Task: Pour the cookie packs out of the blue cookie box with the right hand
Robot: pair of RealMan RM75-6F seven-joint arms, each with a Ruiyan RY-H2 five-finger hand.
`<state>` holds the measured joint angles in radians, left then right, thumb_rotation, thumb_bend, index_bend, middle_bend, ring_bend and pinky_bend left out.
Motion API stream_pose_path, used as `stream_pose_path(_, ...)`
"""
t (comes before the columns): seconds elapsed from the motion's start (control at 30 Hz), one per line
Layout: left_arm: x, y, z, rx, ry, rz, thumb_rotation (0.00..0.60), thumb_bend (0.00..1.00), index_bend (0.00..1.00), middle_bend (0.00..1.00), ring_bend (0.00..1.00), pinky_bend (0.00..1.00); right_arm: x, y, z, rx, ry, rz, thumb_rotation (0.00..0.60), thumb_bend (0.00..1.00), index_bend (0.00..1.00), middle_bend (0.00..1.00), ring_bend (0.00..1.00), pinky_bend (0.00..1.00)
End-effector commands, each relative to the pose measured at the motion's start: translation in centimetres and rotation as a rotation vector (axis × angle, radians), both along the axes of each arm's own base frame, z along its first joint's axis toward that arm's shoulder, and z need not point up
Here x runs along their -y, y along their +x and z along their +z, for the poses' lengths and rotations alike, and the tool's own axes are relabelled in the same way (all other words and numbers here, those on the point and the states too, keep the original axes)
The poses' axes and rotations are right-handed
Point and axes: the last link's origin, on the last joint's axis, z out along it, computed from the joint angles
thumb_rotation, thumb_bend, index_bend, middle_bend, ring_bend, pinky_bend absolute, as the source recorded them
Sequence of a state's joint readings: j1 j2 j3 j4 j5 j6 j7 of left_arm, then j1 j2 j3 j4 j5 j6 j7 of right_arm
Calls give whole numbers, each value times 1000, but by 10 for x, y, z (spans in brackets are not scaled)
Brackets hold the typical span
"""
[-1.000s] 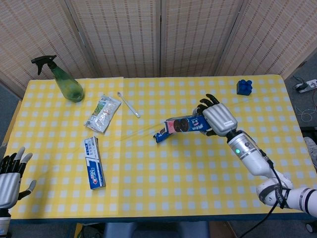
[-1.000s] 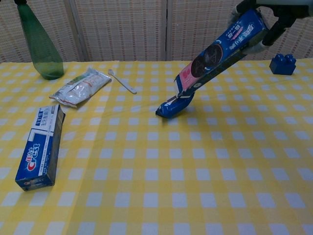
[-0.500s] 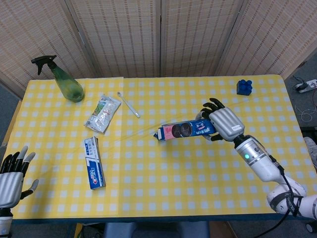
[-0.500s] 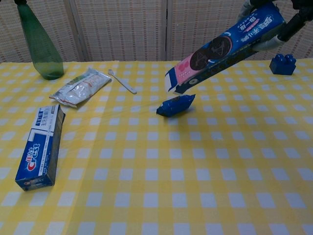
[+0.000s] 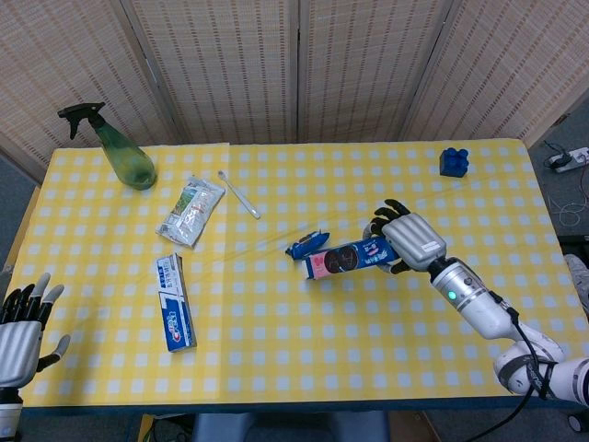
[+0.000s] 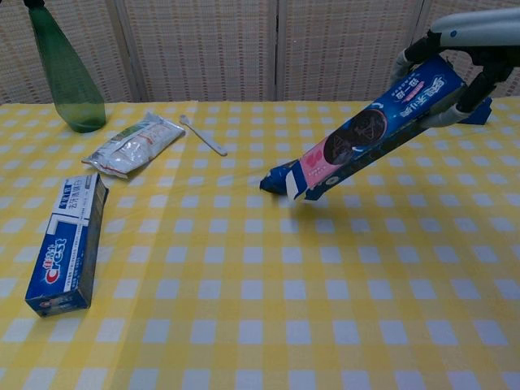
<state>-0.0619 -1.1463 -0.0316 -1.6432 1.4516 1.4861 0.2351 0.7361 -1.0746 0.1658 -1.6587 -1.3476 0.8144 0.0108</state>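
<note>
My right hand [image 5: 409,241] [image 6: 455,69] grips the far end of the blue cookie box [image 5: 348,258] [image 6: 374,128] and holds it tilted, open end down and to the left, just above the cloth. One blue cookie pack [image 5: 306,244] [image 6: 276,176] lies on the yellow checked tablecloth right behind the box's open mouth. My left hand [image 5: 20,322] hangs at the table's near left corner, fingers spread, holding nothing.
A toothpaste box [image 5: 174,302] [image 6: 68,242] lies at the near left, a wipes pouch [image 5: 190,211] [image 6: 132,145] and a toothbrush [image 5: 238,193] [image 6: 203,135] further back. A green spray bottle [image 5: 121,150] stands far left. A blue toy brick [image 5: 454,161] sits far right.
The cookie pack has slid out of the box onto the cloth. My right hand has since brought the box nearer and lower, its open end now beside the pack.
</note>
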Motion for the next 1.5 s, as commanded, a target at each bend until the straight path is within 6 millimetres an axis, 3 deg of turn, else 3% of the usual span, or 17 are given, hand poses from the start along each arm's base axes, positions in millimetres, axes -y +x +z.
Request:
stream_pose_path(0.03,0,0,-1,0,-2,-1,600,319,146,0,0,0,0,-2,2,-3,3,-8,600,315,486,343,157,63)
stream_pose_path(0.2,-1,1,-2,-1,-8,-2,600,319,146,0,0,0,-2,-5,2,-23,8,-9,600,315,458,339,157,62)
stream_pose_path(0.43,-1,0,-2,-2,-7,3,600,319,146,0,0,0,-2,-7,2,-40,17,-18,600,315,320,322,157,62)
stream_pose_path(0.87,0,0,-1,-5,-4,3,600,319,146,0,0,0,0,-3,12,21,-27,-10,600,315,316,321,157,69)
stream_pose_path(1.2,0,2,0,-7,0,0,600,319,146,0,0,0,-10,23,39,169,-94,90,600,316,316,321,157,69)
stream_pose_path(1.5,0,4,-1,-7,-3,-6,600,319,146,0,0,0,-29,31,20,310,0,139,600,315,316,321,157,69)
